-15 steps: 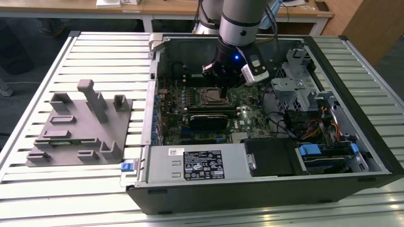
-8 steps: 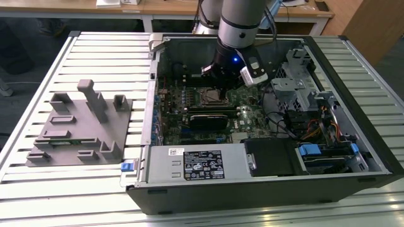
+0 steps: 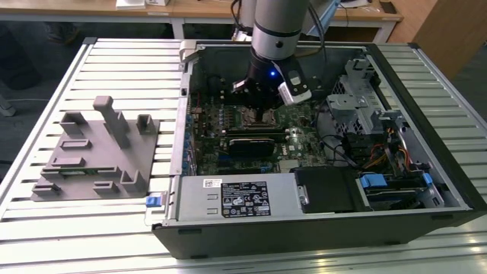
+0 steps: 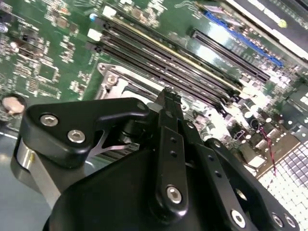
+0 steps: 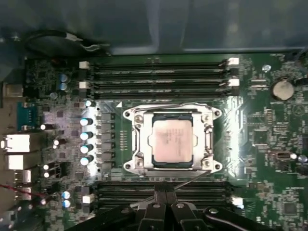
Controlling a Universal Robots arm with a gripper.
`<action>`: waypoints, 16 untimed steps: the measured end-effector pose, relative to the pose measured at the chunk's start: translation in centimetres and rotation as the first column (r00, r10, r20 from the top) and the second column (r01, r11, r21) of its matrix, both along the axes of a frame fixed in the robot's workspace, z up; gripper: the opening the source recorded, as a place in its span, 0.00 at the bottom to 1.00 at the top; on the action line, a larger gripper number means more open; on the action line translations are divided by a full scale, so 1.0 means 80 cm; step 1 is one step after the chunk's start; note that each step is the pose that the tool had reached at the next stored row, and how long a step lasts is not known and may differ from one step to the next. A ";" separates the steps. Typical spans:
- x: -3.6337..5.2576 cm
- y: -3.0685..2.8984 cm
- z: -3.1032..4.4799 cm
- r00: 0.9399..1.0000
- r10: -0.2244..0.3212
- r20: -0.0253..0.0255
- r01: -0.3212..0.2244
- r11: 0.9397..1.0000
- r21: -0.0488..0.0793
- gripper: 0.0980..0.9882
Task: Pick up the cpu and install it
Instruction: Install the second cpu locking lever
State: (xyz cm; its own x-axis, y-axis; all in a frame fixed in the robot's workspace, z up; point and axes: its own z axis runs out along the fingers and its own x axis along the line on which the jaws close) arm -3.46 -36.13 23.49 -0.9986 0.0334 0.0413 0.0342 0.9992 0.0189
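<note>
The cpu [image 5: 173,139], a small square chip with a pale silvery top, lies flat inside the socket's metal frame [image 5: 136,140] on the green motherboard [image 5: 269,159]. In the first wrist view my gripper [image 5: 166,193] sits just beside the socket's edge, over the memory slots, its two black fingers pressed together with nothing between them. The second wrist view has the same shut fingertips [image 4: 169,98] above a corner of the socket frame [image 4: 114,79]. In the exterior view the gripper [image 3: 263,111] hangs low inside the open computer case [image 3: 320,228], over the socket.
A grey fixture [image 3: 99,154] with upright posts rests on the slatted table at the exterior view's left. Inside the case are a black heatsink-like block [image 3: 247,145], the power supply [image 3: 236,197] at the front and drive cages with cables [image 3: 365,114] at the right.
</note>
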 end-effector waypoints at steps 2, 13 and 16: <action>-0.005 0.0000 -0.0008 1.000 0.000 0.000 0.000 1.000 0.000 0.01; -0.019 0.0000 -0.0211 1.000 0.000 0.000 0.000 1.000 0.000 0.01; -0.019 0.0000 -0.0277 1.000 0.000 0.000 0.000 1.000 0.000 0.01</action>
State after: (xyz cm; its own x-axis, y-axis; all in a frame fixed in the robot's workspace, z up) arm -4.99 -36.13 21.27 -0.9986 0.0334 0.0416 0.0342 0.9992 0.0189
